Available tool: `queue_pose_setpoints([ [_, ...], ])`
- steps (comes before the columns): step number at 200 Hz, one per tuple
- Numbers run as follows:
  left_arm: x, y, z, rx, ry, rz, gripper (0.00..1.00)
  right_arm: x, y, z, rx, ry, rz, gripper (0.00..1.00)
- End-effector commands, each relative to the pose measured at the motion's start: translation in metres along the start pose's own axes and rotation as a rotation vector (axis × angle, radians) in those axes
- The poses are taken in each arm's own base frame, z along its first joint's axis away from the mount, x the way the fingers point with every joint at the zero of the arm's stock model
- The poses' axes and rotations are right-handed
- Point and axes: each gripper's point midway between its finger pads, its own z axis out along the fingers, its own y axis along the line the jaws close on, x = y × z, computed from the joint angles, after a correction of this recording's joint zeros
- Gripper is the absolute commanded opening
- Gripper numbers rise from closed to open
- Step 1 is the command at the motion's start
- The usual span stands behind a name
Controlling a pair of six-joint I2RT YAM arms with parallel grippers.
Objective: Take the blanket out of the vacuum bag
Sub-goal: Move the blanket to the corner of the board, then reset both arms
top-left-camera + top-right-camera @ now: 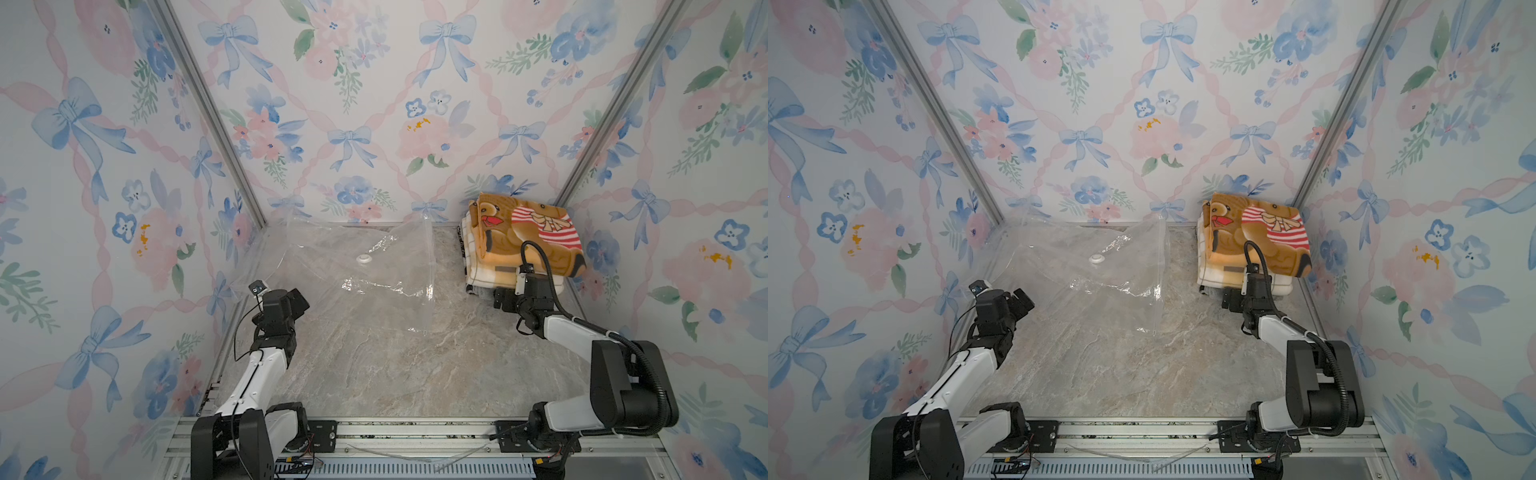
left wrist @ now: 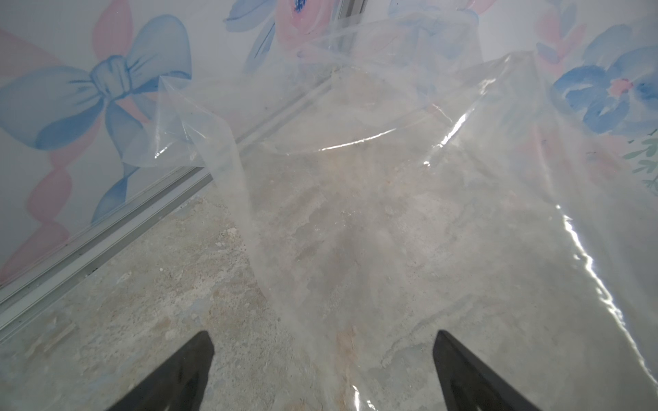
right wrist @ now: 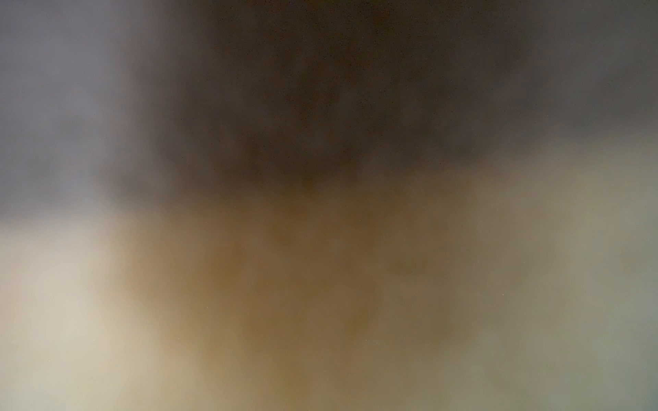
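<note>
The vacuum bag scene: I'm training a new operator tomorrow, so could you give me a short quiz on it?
1. True or false: the blanket lies inside the vacuum bag.
2. Fill in: the left tool has its jaws ____.
3. Which tool is at the blanket's near edge? A) left tool B) right tool
Key: 1 false; 2 open; 3 B.
</note>
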Motion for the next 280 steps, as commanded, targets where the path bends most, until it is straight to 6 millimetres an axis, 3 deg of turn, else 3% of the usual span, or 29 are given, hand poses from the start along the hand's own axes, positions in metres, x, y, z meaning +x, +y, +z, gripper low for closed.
queue_pose_setpoints([
  [1,-0.006,-0.002,0.006,-0.001,-0.038,0.047,0.98,-0.038,0.006,0.001,-0.034,-0.145,-0.056,0.97],
  [21,0.0,-0.003,0.014,-0.005,-0.014,0.089,0.98,-0.021,0.007,-0.001,-0.046,-0.109,-0.047,0.97],
  [35,0.006,-0.005,0.015,0.0,0.0,0.112,0.98,-0.011,0.014,-0.014,-0.067,-0.137,-0.055,0.97],
  [57,0.011,-0.012,0.011,0.025,-0.031,0.163,0.98,-0.007,0.009,-0.036,-0.026,-0.214,-0.066,0.96],
  [76,0.015,-0.02,0.009,0.064,-0.083,0.24,0.98,0.001,-0.001,-0.042,0.002,-0.186,-0.037,0.96],
  [93,0.022,-0.03,0.01,0.127,-0.118,0.293,0.98,-0.007,-0.002,-0.044,0.003,-0.245,-0.05,0.96],
  [130,0.015,-0.066,0.009,0.293,-0.251,0.367,0.98,-0.03,0.0,-0.033,-0.025,-0.373,-0.035,0.96],
  [143,0.016,-0.077,0.009,0.351,-0.287,0.394,0.98,-0.02,0.006,-0.022,-0.053,-0.393,-0.049,0.96],
  [157,0.031,-0.083,0.015,0.395,-0.263,0.428,0.98,-0.016,0.012,-0.019,-0.059,-0.458,-0.062,0.96],
  [170,0.037,-0.09,0.016,0.437,-0.288,0.458,0.98,-0.009,0.01,-0.017,-0.027,-0.385,-0.077,0.96],
  [197,0.041,-0.091,0.021,0.434,-0.244,0.466,0.98,-0.013,0.015,-0.005,-0.016,-0.328,-0.102,0.96],
  [280,0.042,-0.09,0.022,0.429,-0.234,0.468,0.98,-0.015,0.013,-0.005,-0.007,-0.332,-0.095,0.96],
])
